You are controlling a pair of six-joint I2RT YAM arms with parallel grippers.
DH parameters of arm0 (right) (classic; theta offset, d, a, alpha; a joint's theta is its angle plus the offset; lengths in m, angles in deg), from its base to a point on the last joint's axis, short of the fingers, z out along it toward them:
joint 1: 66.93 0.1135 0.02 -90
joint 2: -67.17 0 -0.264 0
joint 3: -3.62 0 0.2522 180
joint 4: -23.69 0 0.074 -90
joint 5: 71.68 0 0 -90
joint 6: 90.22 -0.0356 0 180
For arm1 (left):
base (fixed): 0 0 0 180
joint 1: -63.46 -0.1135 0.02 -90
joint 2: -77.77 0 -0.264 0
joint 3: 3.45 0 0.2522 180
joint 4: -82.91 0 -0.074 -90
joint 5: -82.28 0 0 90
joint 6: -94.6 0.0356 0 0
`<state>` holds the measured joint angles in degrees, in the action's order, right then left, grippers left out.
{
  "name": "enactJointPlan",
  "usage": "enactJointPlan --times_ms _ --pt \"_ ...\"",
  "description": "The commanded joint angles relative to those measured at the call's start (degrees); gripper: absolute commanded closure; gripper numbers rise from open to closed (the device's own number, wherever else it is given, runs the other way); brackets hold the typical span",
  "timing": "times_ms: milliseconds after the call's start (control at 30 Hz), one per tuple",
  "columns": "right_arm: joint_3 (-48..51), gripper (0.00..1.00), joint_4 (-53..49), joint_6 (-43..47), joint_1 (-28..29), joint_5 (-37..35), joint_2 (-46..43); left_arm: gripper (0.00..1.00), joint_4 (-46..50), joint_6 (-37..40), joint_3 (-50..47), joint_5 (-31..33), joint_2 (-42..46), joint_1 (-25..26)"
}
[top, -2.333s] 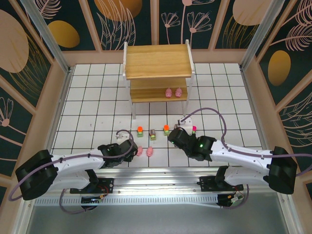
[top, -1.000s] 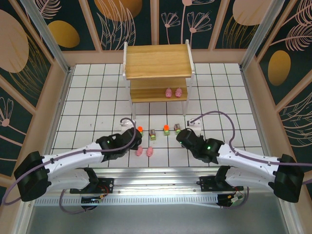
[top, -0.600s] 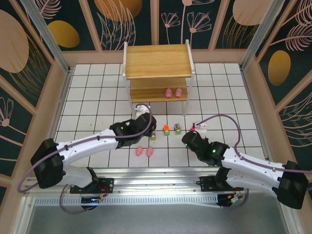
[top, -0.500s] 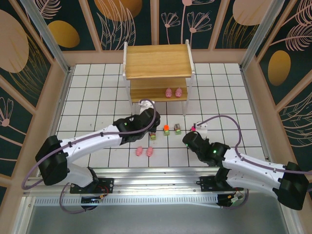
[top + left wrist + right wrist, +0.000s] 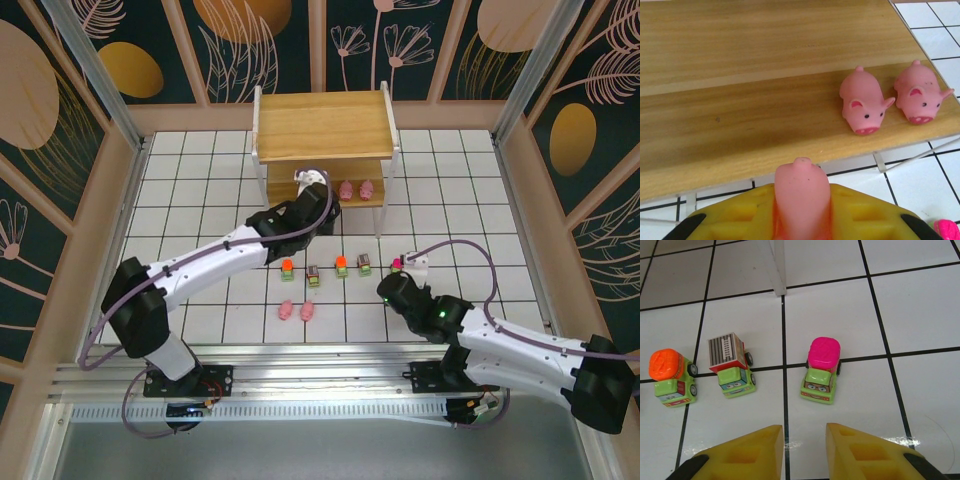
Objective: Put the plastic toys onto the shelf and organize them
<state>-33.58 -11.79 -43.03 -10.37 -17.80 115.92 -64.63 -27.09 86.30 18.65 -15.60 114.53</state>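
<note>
While two pink pigs (image 5: 862, 102) sit side by side on the shelf (image 5: 320, 125), lower tier, the left gripper (image 5: 310, 181) clamps a third pig (image 5: 801, 192) at its front edge. Two more pigs (image 5: 296, 311) lie on the tiled table (image 5: 200, 200). Five green vehicles (image 5: 341, 266) line up there, and the right gripper (image 5: 804, 440) hangs parted, empty, near the magenta-topped vehicle (image 5: 821, 370).

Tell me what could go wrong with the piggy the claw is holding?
The held pig in the left claw is only at the front edge of the lower shelf; released now, it might tumble onto the tiles. Swinging right could knock the two pigs already there. The open right claw could nudge the magenta-topped truck away as it closes.
</note>
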Motion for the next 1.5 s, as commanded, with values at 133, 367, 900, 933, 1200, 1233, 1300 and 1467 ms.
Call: enactJointPlan --times_ms 133,367,900,933,1200,1233,1300,1467 --pt "1.0 0.71 1.2 -1.6 -0.4 -2.3 -1.3 0.72 -2.9 0.2 4.1 -0.3 -3.9 -1.3" --pt "1.1 0.71 1.3 -1.6 -0.4 -2.5 -1.6 0.72 -4.6 -0.6 5.9 0.4 -6.9 -2.0" --pt "1.3 0.71 1.5 -1.4 -0.4 -2.4 -1.9 0.73 -7.4 -2.2 6.9 2.6 -9.7 -3.2" --pt "1.3 0.71 1.5 -1.4 -0.4 -2.4 -2.0 0.73 -7.5 -2.3 6.9 2.6 -9.9 -3.3" --pt "1.4 0.71 1.7 -1.1 -0.4 -2.2 -2.2 0.71 -8.1 -2.3 7.1 3.7 -11.4 -3.7" --pt "1.5 0.71 1.7 -1.2 -0.4 -2.2 -2.3 0.71 -8.3 -2.3 7.2 3.6 -11.5 -3.7" --pt "1.5 0.71 1.8 -1.1 -0.4 -2.1 -2.3 0.7 -8.2 -2.3 7.4 3.4 -12.0 -3.7" --pt "1.5 0.71 1.8 -1.1 -0.4 -2.1 -2.3 0.66 -8.6 -2.5 7.6 3.1 -12.2 -3.7"
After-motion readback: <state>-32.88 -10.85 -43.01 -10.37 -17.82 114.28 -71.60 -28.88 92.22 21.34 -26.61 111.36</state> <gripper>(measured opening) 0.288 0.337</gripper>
